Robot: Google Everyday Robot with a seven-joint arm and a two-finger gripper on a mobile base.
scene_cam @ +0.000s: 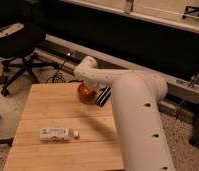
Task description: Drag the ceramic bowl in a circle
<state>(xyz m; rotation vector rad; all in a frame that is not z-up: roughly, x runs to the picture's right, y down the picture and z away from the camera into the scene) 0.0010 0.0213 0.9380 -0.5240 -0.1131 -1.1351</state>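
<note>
The ceramic bowl is small, round, glossy and orange-red. It sits near the far edge of the wooden table, right of its middle. My white arm reaches over the table from the right. My gripper hangs down from the wrist just right of the bowl, right against it. A dark striped thing shows beside the bowl's right side. The bowl's right part is hidden behind the wrist and gripper.
A flat white rectangular box lies near the table's front left, with a small white piece beside it. A black office chair stands at the back left. A dark wall and rail run behind the table.
</note>
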